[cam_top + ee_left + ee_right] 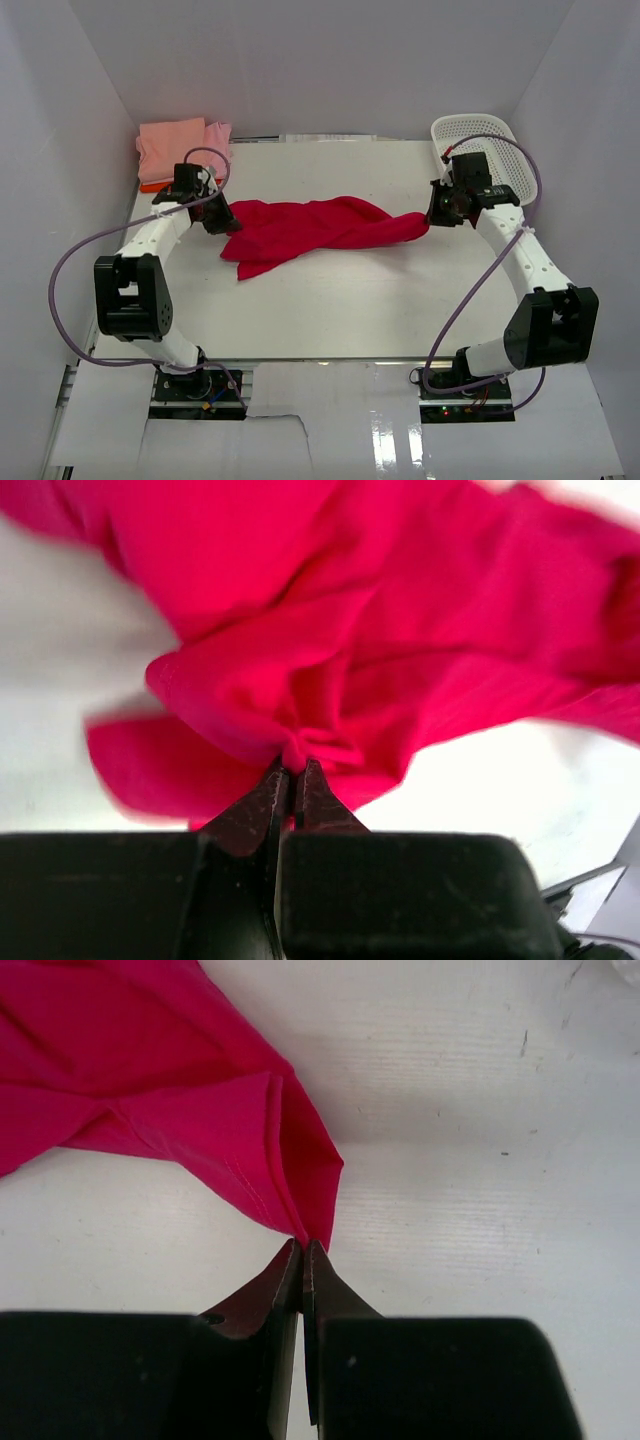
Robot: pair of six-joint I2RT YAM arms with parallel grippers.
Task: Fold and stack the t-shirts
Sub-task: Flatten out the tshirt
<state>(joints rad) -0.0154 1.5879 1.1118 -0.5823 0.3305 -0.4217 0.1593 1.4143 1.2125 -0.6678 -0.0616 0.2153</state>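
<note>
"Top external view: where is your crimson t-shirt (320, 232) lying?"

"It's a rumpled band across the middle of the table (330, 320), reaching from one of your arms to the other. Your left gripper (222, 222) is at its left end and your right gripper (437, 213) at its right end."

"What has your left pincer got?"

"Check your left wrist view. The jaws stand almost together, with only a thin slit between them, and a bunched fold of the red cloth is pinched at the fingertips (262, 805). The cloth beyond is blurred."

"And the right one?"

"Your right wrist view shows its jaws closed tight on a hemmed corner of the same shirt. The rest trails off to the upper left over the white tabletop."

"The other shirts?"

"They're folded in the table's far left corner. A salmon-pink shirt (172, 145) is on top, with a light pink shirt (220, 133) just beside it on the right. An orange shirt (152, 186) shows as a strip under the near edge. The white basket (470, 125) stands at the far right corner, behind your right gripper and well apart from that pile."
</note>
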